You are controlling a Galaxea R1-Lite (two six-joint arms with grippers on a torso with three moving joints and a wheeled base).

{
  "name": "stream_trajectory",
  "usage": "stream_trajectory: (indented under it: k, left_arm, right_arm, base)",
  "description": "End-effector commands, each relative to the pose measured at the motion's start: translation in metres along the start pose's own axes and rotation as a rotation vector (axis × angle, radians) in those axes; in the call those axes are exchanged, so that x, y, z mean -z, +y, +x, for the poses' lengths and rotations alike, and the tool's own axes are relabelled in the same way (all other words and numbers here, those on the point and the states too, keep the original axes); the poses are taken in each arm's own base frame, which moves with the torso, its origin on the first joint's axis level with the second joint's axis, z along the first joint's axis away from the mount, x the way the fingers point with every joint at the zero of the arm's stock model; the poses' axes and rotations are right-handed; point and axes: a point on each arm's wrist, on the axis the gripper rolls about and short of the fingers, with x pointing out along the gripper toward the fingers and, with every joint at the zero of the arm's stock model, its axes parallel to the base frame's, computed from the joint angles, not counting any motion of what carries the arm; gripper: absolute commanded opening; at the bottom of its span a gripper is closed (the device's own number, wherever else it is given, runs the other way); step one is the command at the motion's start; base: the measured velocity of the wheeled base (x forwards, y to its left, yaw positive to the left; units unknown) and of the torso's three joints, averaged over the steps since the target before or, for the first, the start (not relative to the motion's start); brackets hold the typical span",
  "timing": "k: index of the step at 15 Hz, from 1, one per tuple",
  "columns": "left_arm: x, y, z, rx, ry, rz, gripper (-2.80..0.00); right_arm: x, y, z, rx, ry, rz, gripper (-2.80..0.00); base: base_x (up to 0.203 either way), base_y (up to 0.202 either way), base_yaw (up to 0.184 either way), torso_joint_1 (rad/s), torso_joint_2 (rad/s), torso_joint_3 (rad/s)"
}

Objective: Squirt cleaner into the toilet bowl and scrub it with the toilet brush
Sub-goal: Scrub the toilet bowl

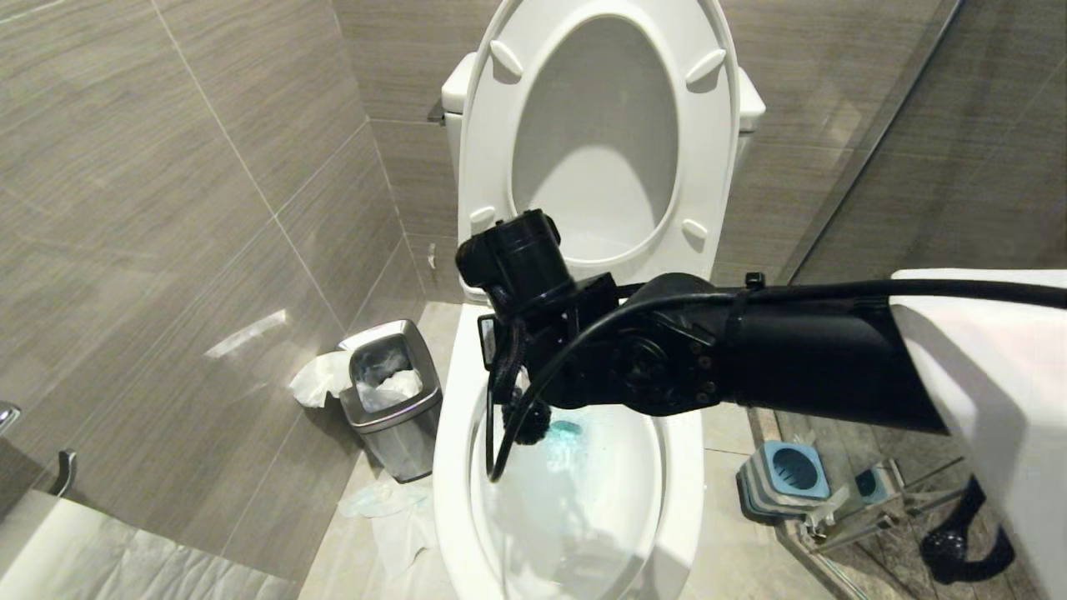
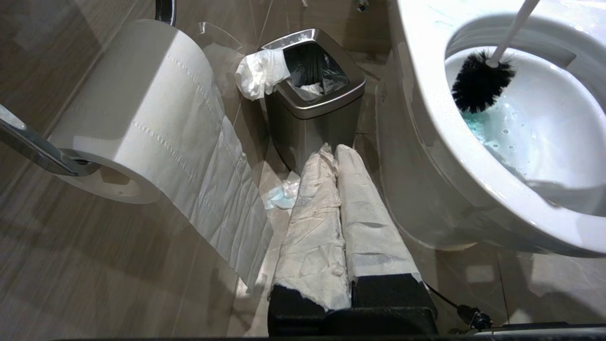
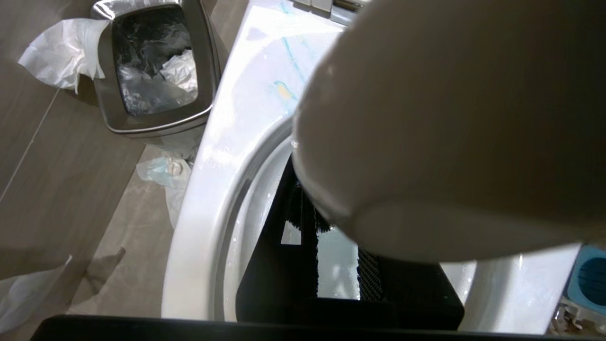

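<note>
Teal cleaner (image 2: pixel 476 125) tints the water near the middle of the toilet bowl (image 1: pixel 450 467); black bristles of the toilet brush (image 2: pixel 480 80) sit at its edge, just inside the left rim. Right gripper (image 1: pixel 508 367) hangs over the bowl, narrow, clamped on the white handle. Scrub advice: keep the head pressed to porcelain, sweep through the teal patch round the basin, avoid flicking toward the steel bin (image 1: pixel 392 392) on the left. Left gripper (image 2: pixel 338 189) parked low, closed, paper-wrapped.
</note>
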Motion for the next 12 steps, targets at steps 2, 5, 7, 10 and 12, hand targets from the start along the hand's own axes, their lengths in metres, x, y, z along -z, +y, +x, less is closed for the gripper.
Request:
stream_trajectory:
  k: [2,5,7,10,12]
  left_arm:
    - [0.000,0.000,0.000,0.000,0.001,0.000,-2.80]
    - [0.000,0.000,0.000,0.000,0.001,0.000,-2.80]
    - [0.000,0.000,0.000,0.000,0.001,0.000,-2.80]
    - [0.000,0.000,0.000,0.000,0.001,0.000,-2.80]
    - [0.000,0.000,0.000,0.000,0.001,0.000,-2.80]
  right_arm:
    - [0.013,0.004,0.019,0.018,0.015,-0.025,-2.80]
    - [0.006,-0.004,0.027,0.036,-0.024,-0.029,-2.80]
    - [-0.001,-0.016,0.031,0.061,-0.035,-0.014,-2.80]
    - [-0.010,-0.034,0.032,0.100,-0.039,0.001,-2.80]
    - [-0.014,-0.043,0.025,0.118,-0.041,0.002,-2.80]
  base:
    - [0.000,0.000,0.000,0.000,0.00,0.000]
    - [0.000,0.000,0.000,0.000,0.00,0.000]
    - [0.000,0.000,0.000,0.000,0.00,0.000]
    - [0.000,0.000,0.000,0.000,0.00,0.000]
    - [0.000,0.000,0.000,0.000,0.00,0.000]
